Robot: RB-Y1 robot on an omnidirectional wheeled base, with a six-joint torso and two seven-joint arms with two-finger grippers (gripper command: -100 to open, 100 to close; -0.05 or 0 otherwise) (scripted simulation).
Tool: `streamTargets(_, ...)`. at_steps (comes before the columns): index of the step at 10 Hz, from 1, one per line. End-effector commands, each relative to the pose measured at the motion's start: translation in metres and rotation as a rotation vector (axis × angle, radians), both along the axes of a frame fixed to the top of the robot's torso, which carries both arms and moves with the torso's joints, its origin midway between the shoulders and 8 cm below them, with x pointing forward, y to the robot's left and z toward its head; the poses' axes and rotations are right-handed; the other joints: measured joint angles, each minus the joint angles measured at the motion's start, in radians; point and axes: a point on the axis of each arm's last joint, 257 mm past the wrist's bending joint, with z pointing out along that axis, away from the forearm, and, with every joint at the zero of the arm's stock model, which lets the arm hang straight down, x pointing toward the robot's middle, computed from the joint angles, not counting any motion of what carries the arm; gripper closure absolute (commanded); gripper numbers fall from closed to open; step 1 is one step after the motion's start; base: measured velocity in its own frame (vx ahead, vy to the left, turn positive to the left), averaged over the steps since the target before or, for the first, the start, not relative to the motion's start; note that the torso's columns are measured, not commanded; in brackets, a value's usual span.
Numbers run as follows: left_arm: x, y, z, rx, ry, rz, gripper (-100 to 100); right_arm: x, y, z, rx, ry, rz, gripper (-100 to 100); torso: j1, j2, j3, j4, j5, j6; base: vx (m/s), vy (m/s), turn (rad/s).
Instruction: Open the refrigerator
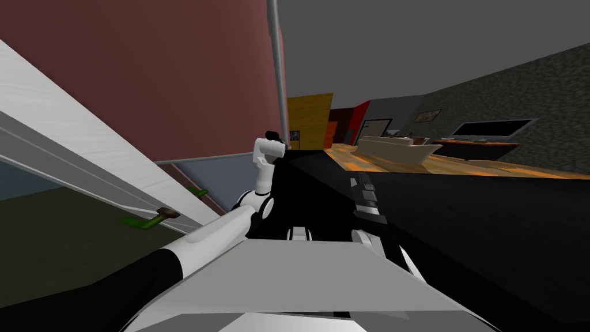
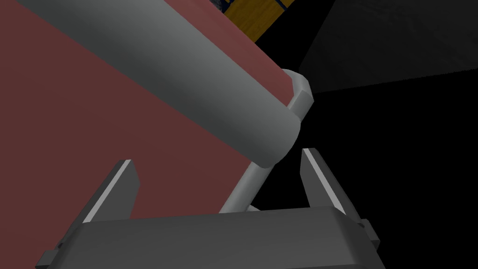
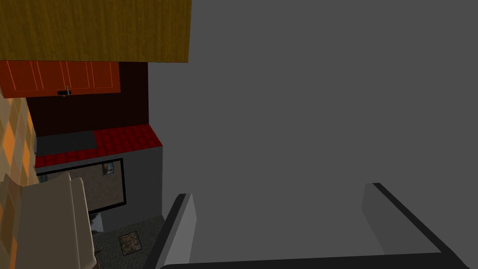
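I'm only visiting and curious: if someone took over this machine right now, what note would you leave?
Left pincer: open, with the end of the grey handle on the dark red refrigerator door about between its fingertips, not gripped.
Right pincer: open, holding nothing.
Done: the left arm is at the handle.
Left to do: shut on the handle, pull the door open.

Reaches forward and up with the left arm, wrist bent upward at the end, left gripper with both fingers spread wide apart. Holds the right arm low and close in, right gripper likewise spread.
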Motion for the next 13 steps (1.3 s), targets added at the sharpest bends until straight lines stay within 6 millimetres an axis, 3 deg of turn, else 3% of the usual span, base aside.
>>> streamTargets(1, -0.008, -0.001, 0.015, -0.001, 0.002, 0.005, -100, 0.000, 0.000, 0.000, 0.000, 0.000, 0.000, 0, 0.001, -0.002, -0.002, -0.002, 0.000, 0.000, 0.069, 0.003, -0.011)
streamTargets(6, -0.025, -0.006, 0.041, -0.002, 0.002, 0.012, -100, 0.000, 0.000, 0.000, 0.000, 0.000, 0.000, 0, 0.004, 0.012, 0.007, 0.003, 0.001, 0.000, 0.036, 0.014, -0.013)
streamTargets(7, -0.021, -0.004, 0.038, -0.002, 0.001, 0.011, -100, 0.000, 0.000, 0.000, 0.000, 0.000, 0.000, 0, 0.003, 0.010, 0.006, 0.002, 0.001, 0.000, 0.009, 0.009, -0.003)
streamTargets(8, -0.022, -0.005, 0.038, -0.002, 0.003, 0.012, 0, 0.000, 0.000, 0.000, 0.000, 0.000, 0.000, 0, 0.003, 0.010, 0.006, 0.002, 0.001, 0.000, 0.000, 0.000, 0.000)
streamTargets(13, -0.022, -0.004, 0.038, -0.002, 0.002, 0.012, 0, 0.000, 0.000, 0.000, 0.000, 0.000, 0.000, 0, 0.003, 0.009, 0.005, 0.002, 0.001, 0.000, 0.000, 0.000, 0.000)
